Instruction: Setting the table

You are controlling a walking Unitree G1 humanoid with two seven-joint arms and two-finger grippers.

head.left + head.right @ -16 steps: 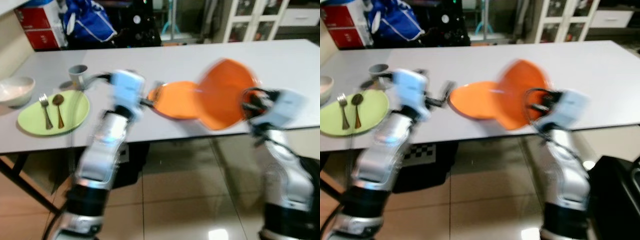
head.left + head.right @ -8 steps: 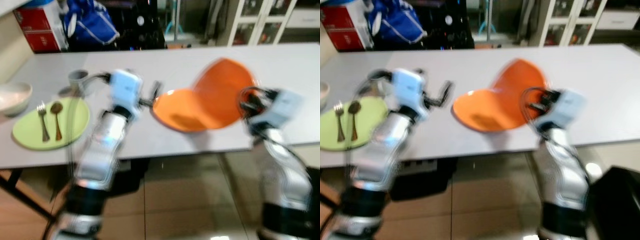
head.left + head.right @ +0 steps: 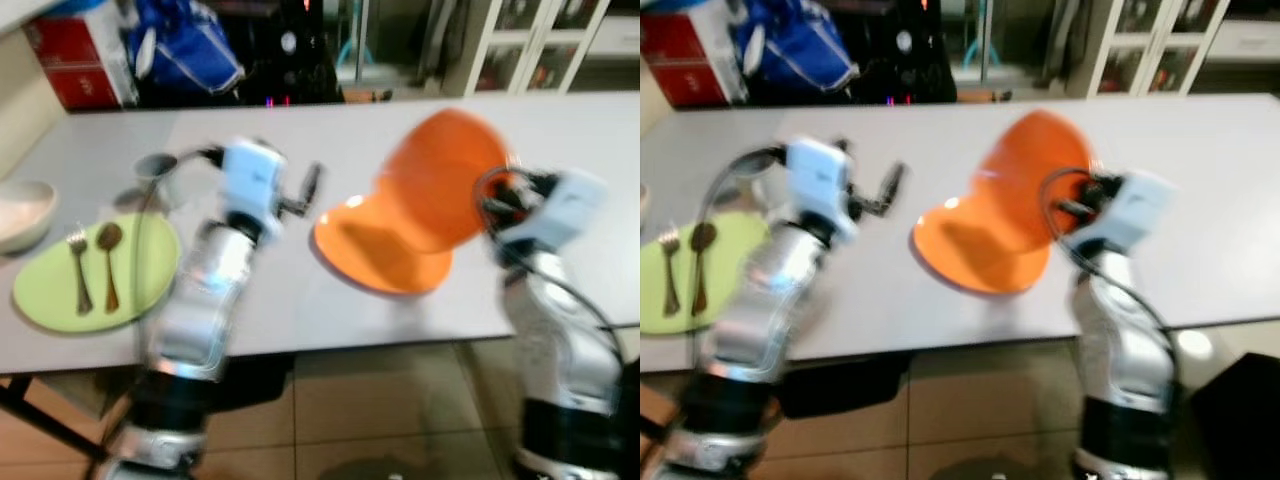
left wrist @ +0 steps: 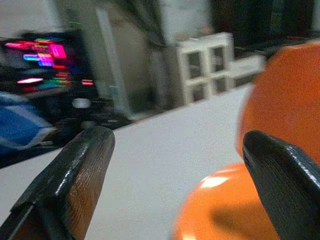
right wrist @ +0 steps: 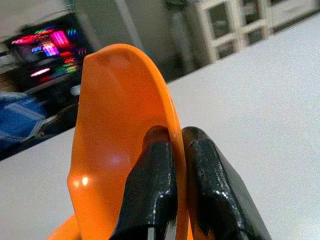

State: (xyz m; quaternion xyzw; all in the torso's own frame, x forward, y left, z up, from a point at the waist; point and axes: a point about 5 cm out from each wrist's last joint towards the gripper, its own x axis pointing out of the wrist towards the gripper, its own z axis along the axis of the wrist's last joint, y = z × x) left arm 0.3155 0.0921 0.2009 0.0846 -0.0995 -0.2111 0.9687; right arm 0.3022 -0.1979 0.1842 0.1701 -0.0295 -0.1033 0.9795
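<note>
My right gripper (image 3: 492, 205) is shut on the rim of an orange bowl (image 3: 440, 185), which it holds steeply tilted above the table. In the right wrist view both fingers (image 5: 157, 165) pinch that rim (image 5: 115, 125). An orange plate (image 3: 378, 255) lies flat on the grey table (image 3: 300, 300), just below and left of the held bowl; whether they touch I cannot tell. My left gripper (image 3: 310, 185) hovers open to the left of the flat plate, nothing between its fingers (image 4: 75, 170).
At the table's left end lies a green plate (image 3: 140, 270) carrying a fork (image 3: 78, 270) and a spoon (image 3: 108, 265). A grey cup (image 3: 155, 170) and a white bowl (image 3: 22, 208) stand beyond it. White cabinets and a blue bag sit behind the table.
The whole picture has shifted, so the camera moved; the table now sits lower in view. My right gripper still holds the tilted orange bowl by the flat plate. The left gripper stays open.
</note>
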